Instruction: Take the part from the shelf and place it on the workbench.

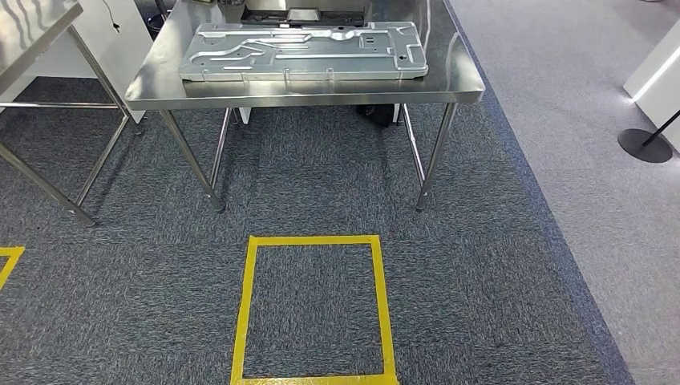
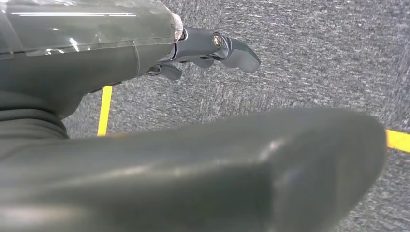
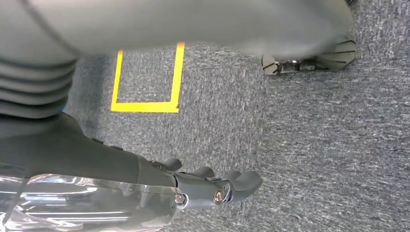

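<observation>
Left hand (image 2: 212,50) and right hand (image 3: 212,188): empty, fingers loosely extended, hanging over carpet (image 3: 314,145). Part (image 1: 303,50) flat on workbench (image 1: 461,76).

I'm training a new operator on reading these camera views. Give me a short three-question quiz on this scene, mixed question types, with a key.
1. True or false: the metal part lies flat on the steel workbench.
2. Multiple choice: what is marked on the carpet in front of the workbench? A) a red circle B) a yellow tape square C) a white arrow
3. Short answer: what do the left hand and right hand hold?

Key
1. True; the part rests on the workbench top.
2. B.
3. Nothing; both hang over the carpet, fingers loosely bent around nothing.
</observation>
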Available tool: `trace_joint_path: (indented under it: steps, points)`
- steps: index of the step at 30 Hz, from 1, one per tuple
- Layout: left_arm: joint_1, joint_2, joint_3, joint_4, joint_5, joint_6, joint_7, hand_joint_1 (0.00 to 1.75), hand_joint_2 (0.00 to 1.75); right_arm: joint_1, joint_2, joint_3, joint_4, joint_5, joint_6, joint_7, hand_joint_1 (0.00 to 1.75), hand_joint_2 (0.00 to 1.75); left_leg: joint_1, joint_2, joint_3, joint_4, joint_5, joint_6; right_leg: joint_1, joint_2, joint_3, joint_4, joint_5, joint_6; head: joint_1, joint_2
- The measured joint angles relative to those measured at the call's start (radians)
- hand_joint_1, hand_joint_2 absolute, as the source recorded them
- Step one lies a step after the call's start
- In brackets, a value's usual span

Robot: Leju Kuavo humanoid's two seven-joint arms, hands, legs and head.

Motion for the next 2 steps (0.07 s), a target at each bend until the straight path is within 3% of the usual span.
trace_joint_path:
  steps: [2]
  points:
    - [0.007,0.003,-0.039,-0.006,0.027,0.001,0.01,0.0,0.0,0.006,-0.001,0.023,-0.006,-0.022,0.003,0.001,0.0,0.0,0.0,0.0,0.0,0.0,0.0,0.0,0.0,0.0,0.0,0.0,0.0,0.0,0.0,0.0]
